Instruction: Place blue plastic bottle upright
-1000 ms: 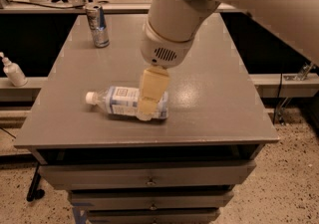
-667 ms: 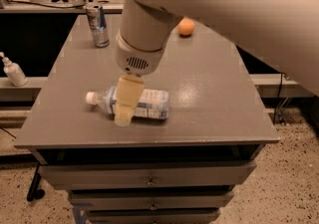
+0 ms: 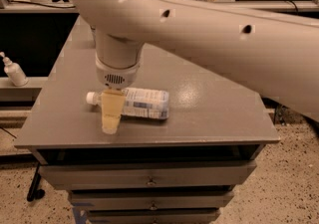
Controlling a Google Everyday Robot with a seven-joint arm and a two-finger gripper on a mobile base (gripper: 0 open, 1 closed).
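Observation:
The blue plastic bottle [image 3: 144,103] lies on its side near the front of the grey table [image 3: 209,118]. Its white cap [image 3: 90,97] points left and its pale blue-and-white label faces up. My gripper [image 3: 110,116] hangs straight down from the large white arm [image 3: 199,29]. It is over the neck end of the bottle, just right of the cap, and its tip is still a little above the table. The part of the bottle behind it is hidden.
A small white pump dispenser bottle [image 3: 14,71] stands on a lower ledge left of the table. The arm covers the back of the table. Drawers [image 3: 149,180] sit under the tabletop. The front edge is close to the bottle.
My gripper has moved left along the bottle, from its base end to its neck end. The arm now hides the can and the orange object at the back. The bottle has not moved.

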